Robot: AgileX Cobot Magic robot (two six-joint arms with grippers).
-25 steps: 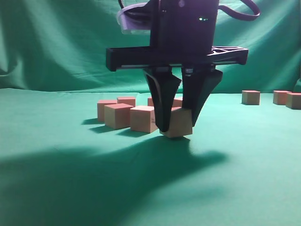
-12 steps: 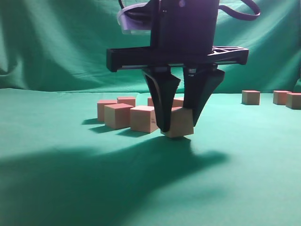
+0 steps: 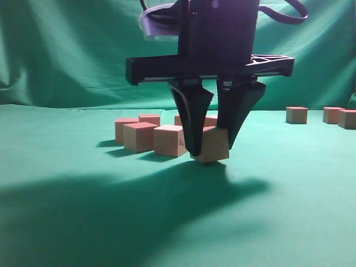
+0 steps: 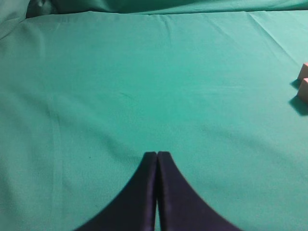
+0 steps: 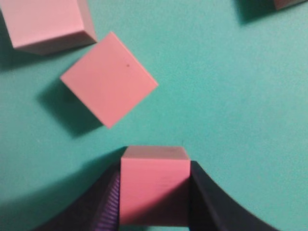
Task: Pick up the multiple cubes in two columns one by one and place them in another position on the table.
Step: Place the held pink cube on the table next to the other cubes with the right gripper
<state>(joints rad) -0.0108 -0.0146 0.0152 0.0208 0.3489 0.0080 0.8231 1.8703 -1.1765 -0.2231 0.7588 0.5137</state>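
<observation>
My right gripper [image 3: 210,151] is shut on one reddish-pink cube [image 3: 214,144], slightly tilted and very low over the green table [image 3: 78,222]; I cannot tell whether it touches the cloth. From the right wrist, that cube [image 5: 154,185] sits squarely between the two black fingers of the right gripper [image 5: 155,166]. Several more cubes [image 3: 168,140] cluster just behind and to its left, and two of them [image 5: 109,79] lie ahead in the right wrist view. My left gripper [image 4: 157,154] is shut and empty over bare cloth, and does not show in the exterior view.
Three separate cubes [image 3: 296,114] stand far right near the draped backdrop. Two cubes [image 4: 304,89] show at the right edge of the left wrist view. Another cube corner [image 5: 288,4] shows at the top right of the right wrist view.
My right gripper has drifted very slightly to the right with the cube in it; nothing else has moved.
</observation>
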